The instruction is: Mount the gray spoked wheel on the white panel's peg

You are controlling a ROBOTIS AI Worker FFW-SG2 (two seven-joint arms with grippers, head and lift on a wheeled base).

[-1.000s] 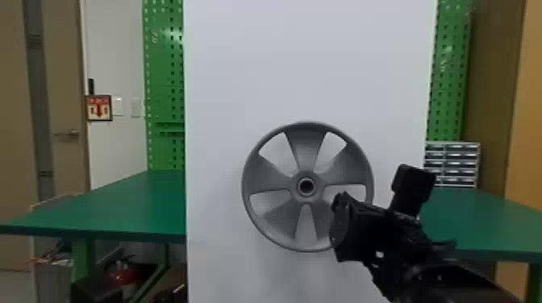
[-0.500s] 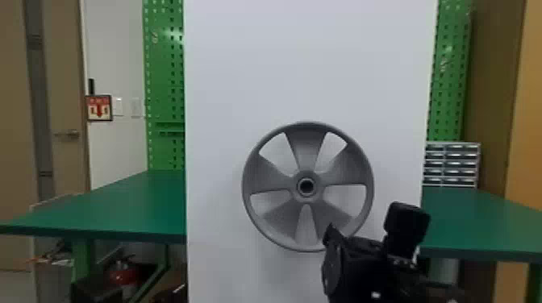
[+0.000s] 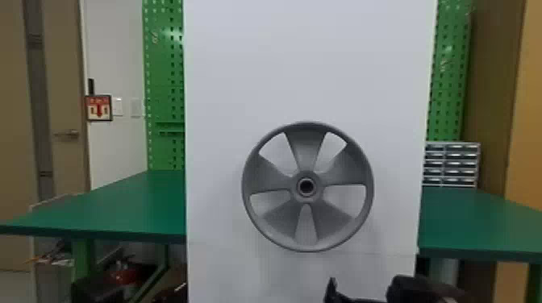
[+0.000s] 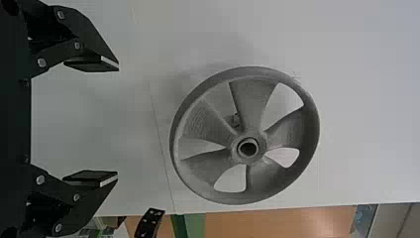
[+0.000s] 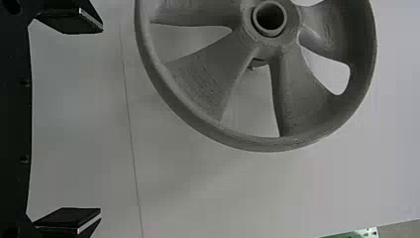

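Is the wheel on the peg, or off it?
On: the wheel hangs before the white panel; left gripper and right gripper hold nothing.

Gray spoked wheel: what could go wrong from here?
The gray spoked wheel may slip off the white panel if poorly seated: both the left gripper and right gripper are open and off it, and its seating depth can't be judged.
In the head view, the right gripper sits below the rim; raising it could knock the wheel.
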